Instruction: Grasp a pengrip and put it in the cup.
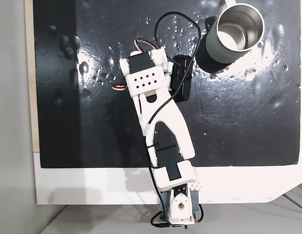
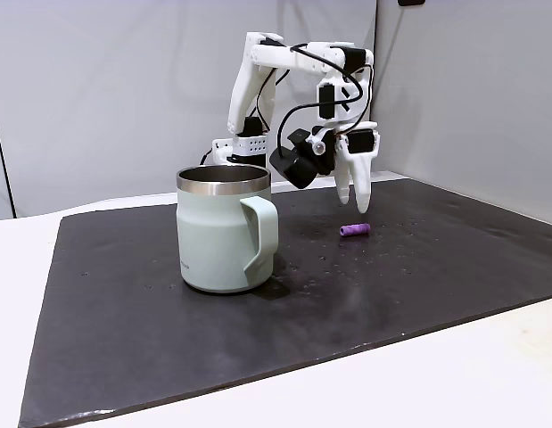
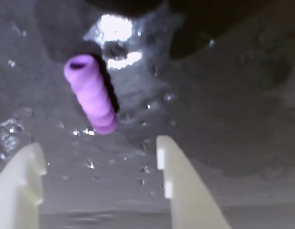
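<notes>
Gripper [image 3: 97,148] spread above ribbed purple pengrip [image 3: 91,95] lying flat, hollow-ended.

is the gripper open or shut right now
Open: in the wrist view the gripper has a wide gap between its fingers, the pengrip lying beyond them.

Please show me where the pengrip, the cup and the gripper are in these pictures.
pengrip [image 3: 90,94], wrist view, on the middle of its ribbed side.
cup [image 2: 213,245], a fixed view, on its pale outer wall.
gripper [image 2: 354,201], a fixed view, midway between the white fingertips.
</notes>
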